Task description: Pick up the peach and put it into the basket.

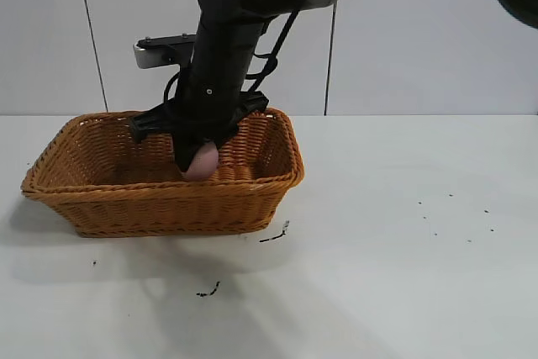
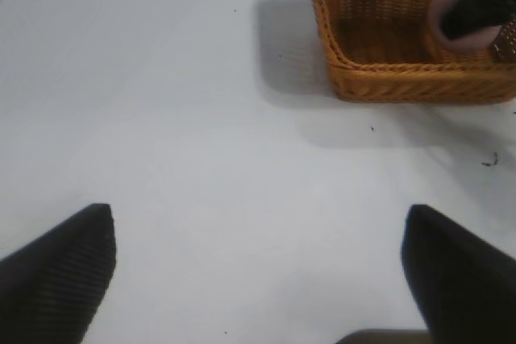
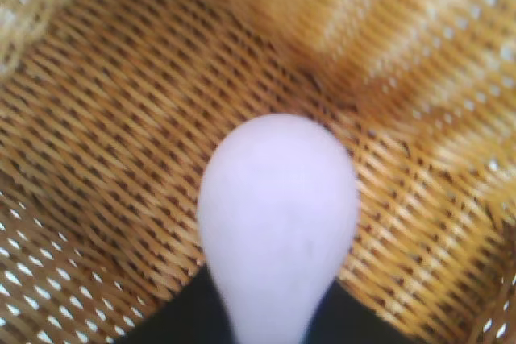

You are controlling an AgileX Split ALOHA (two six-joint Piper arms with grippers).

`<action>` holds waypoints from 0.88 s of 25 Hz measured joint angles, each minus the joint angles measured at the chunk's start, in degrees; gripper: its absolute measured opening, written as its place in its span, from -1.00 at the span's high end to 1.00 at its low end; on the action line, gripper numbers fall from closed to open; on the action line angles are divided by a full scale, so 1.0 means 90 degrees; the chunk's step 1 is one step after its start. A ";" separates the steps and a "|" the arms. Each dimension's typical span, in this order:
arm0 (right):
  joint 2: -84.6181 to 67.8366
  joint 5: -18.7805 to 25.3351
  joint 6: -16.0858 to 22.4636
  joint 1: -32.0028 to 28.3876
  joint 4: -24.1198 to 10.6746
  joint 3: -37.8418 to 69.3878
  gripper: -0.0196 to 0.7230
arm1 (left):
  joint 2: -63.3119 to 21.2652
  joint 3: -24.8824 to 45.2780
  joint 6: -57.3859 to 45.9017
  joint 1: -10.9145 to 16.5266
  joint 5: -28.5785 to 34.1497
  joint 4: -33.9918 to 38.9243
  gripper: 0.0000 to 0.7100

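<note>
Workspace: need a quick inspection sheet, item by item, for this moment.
Surface: white table, a few small dark specks scattered on it.
Job's things: basket sits on the table at the exterior view's left; peach is inside the basket's walls, at the right gripper's tip.
Clutter: nothing seen beyond the specks.
Grippers: right gripper reaches down into the basket at the peach; whether it grips the peach cannot be told. Left gripper hovers over bare table away from the basket, fingers spread open, empty.
Cables: black cable runs along the right arm.
Surroundings: plain white panelled wall behind the table.
</note>
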 joint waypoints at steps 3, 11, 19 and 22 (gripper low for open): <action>0.0000 0.0270 0.0000 -0.0007 0.0000 -0.0320 -0.90 | 0.0000 0.0000 0.0000 0.0000 0.0000 0.0000 -0.95; -0.0037 0.1429 0.0027 -0.0447 0.0020 -0.2020 -0.91 | 0.0000 0.0000 0.0000 0.0000 0.0000 0.0000 -0.95; -0.0042 0.1884 0.0026 -0.1821 0.0020 -0.2092 -0.92 | 0.0000 0.0000 0.0000 0.0000 0.0000 0.0000 -0.95; -0.0042 0.1921 0.0026 -0.2518 0.0014 -0.2092 -0.92 | 0.0000 0.0000 0.0000 0.0000 0.0000 0.0000 -0.95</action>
